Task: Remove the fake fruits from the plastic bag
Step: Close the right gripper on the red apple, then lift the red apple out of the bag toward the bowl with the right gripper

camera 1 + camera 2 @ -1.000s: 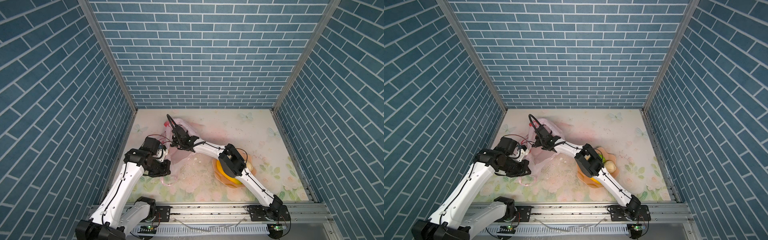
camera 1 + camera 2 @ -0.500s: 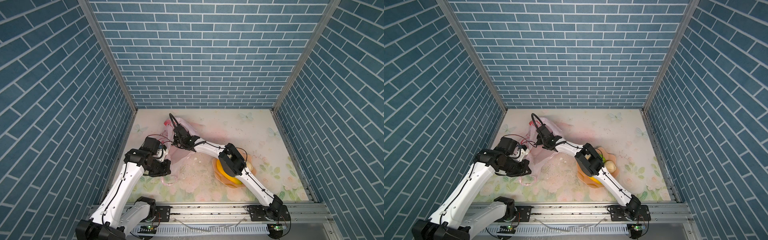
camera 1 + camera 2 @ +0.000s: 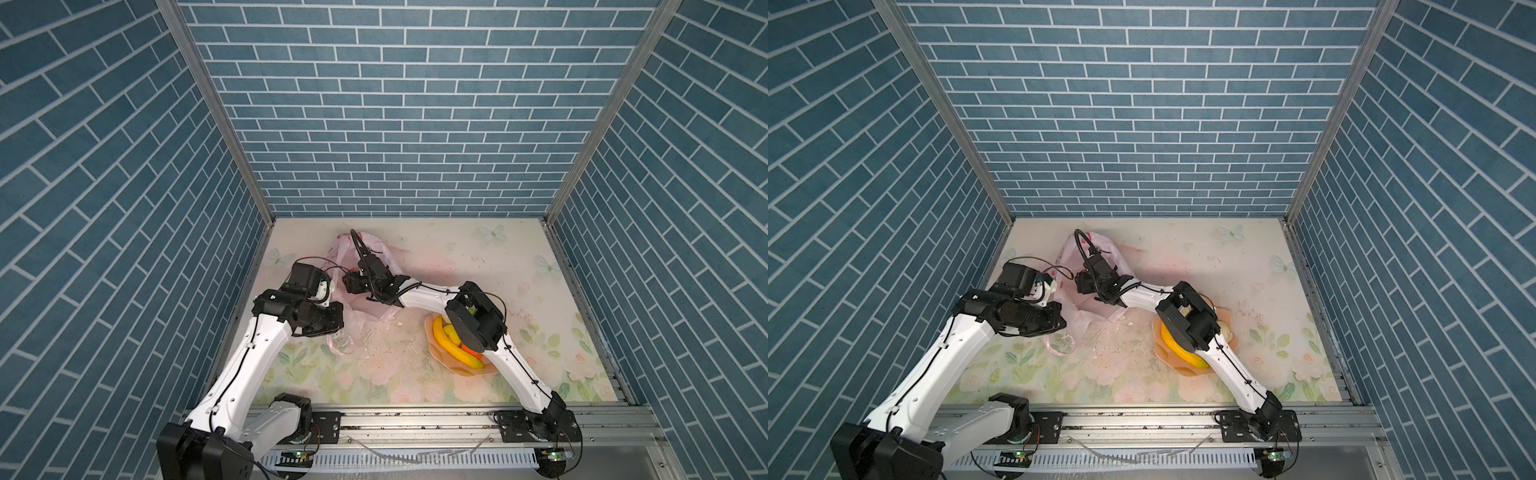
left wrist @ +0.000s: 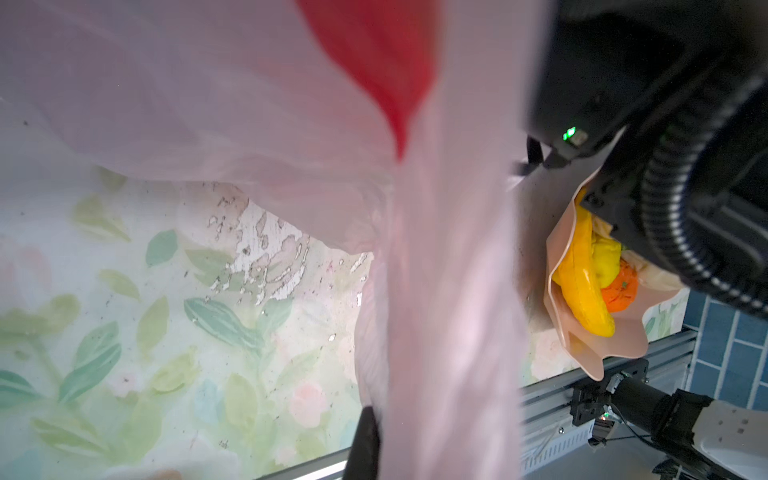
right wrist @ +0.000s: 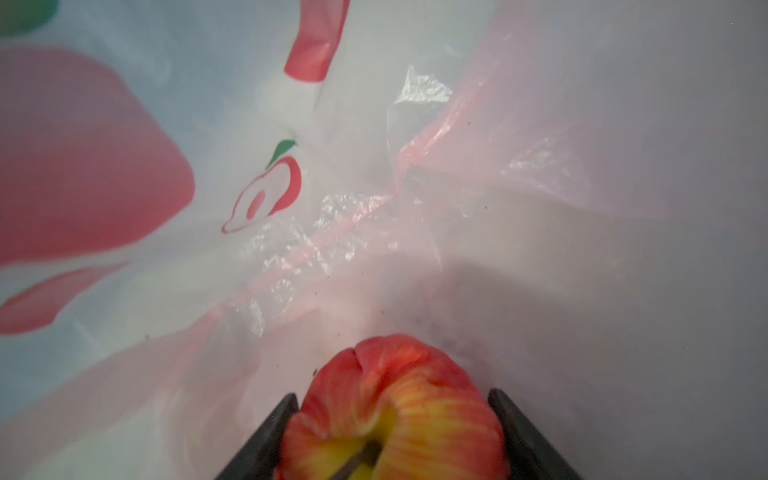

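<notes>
Right wrist view: the right hand is seen deep inside the plastic bag, its two dark fingers pressed against opposite flanks of a red and yellow apple, so the apple is taken as grasped. The grip is placed across the widest part, stem dimple facing the camera. As a toy, the apple is judged light and smooth-skinned. Being round, it could be squeezed out of the pinch if the hold were shifted off the middle. No other fruit is seen in the part of the bag that shows.

The film around the hand is thin, crinkled and limp. It is expected to cling and drag along when the apple is drawn out. It is best held by its rim or a loop handle, not by its slack sides. A taut strip of it is clenched in the left hand, by which the mouth is held up.

In both top views the bag is found by the left edge of the tabletop, towards the far corner. Towards the near right, a banana, a tangerine and a wrinkly yellow fruit are already laid in a peach bowl.
</notes>
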Robot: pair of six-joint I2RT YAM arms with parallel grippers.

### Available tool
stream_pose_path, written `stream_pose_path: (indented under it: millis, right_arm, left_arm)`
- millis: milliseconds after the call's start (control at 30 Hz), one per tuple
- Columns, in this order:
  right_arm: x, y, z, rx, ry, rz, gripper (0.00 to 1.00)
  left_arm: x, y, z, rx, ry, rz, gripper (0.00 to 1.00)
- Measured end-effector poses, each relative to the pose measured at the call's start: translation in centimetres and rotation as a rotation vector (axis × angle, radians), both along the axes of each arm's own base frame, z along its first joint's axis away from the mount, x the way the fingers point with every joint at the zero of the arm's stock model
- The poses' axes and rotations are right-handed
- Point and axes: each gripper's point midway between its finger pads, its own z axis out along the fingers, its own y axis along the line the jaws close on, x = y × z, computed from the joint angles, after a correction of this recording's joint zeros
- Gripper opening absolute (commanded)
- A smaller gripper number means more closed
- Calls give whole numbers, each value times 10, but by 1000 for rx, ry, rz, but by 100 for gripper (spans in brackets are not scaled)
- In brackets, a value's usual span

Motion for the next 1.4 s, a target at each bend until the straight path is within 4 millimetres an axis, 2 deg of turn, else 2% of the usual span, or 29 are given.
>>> stream_pose_path:
  millis: [300, 400, 533, 800, 1067, 1400]
  right_arm:
    - [-27, -23, 6, -44, 8, 59, 48]
    - [-36, -26, 18, -50, -8, 94, 47]
    - [-47, -26, 44, -47, -48, 143, 47]
    - [-56, -36, 101, -72, -158, 201, 45]
    - [-59, -53, 121, -140, -214, 206, 45]
    - [-64, -72, 149, -150, -254, 184, 43]
  left_arm:
    - [55, -6, 6, -15, -63, 49, 2]
    - [71, -9, 4, -18, -65, 51, 2]
    - [87, -12, -1, -13, -60, 49, 2]
    - [103, -11, 1, -11, -81, 52, 2]
    - [115, -5, 9, -1, -138, 79, 2]
    - [119, 22, 42, 21, -279, 174, 2]
